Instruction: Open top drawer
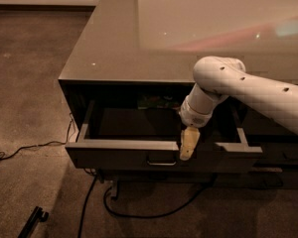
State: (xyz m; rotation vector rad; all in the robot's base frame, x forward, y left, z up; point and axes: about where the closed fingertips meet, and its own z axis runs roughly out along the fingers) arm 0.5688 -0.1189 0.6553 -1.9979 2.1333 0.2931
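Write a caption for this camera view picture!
Robot's end effector rests at the open top drawer's front edge, just right of its handle.

You have a single view. It looks down from high in front of the cabinet [114, 48] at middle range, facing its glossy top and the top drawer [114, 156]. The gripper [187, 150] sits mid-frame at that drawer's front edge.
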